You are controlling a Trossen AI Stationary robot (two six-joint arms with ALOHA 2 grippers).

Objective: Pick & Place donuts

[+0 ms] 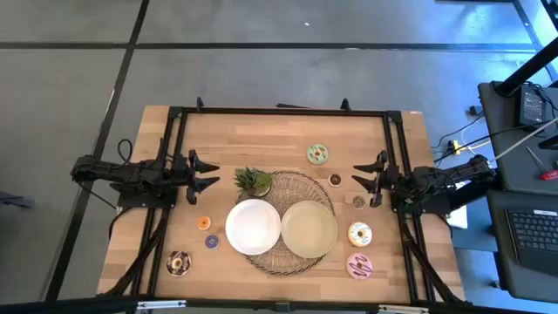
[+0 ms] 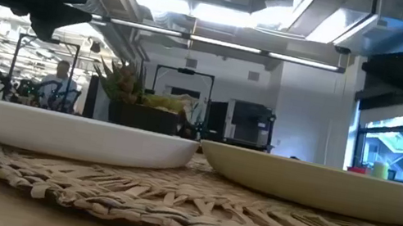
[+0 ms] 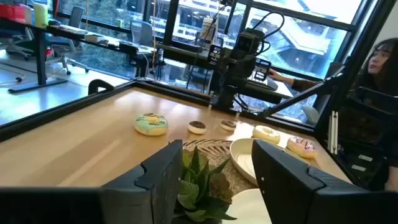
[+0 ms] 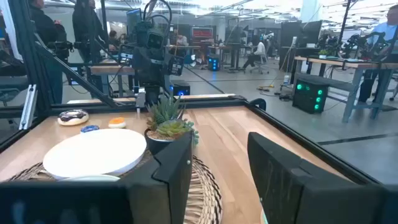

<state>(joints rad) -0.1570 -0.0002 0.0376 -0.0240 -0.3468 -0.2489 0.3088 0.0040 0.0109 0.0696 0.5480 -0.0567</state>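
Wooden table [image 1: 261, 131] holds scattered donuts: green [image 1: 317, 154], yellow-white [image 1: 359, 234] and pink [image 1: 359, 266] on the right, chocolate [image 1: 179, 262] near left. Left gripper [image 1: 207, 172] and right gripper [image 1: 364, 179] hover at opposite edges, fingers spread, holding nothing.

Even, soft light falls from overhead on the wooden surface [image 1: 261, 131], and shadows under the white plate [image 1: 253, 227] are faint. In the low view, ceiling light strips [image 2: 203, 9] above that plate glare brightly, while the woven mat [image 2: 186, 198] under it blurs near the lens. Daylight through windows [image 3: 186, 25] behind the green donut [image 3: 151, 124] washes out the left wrist view.
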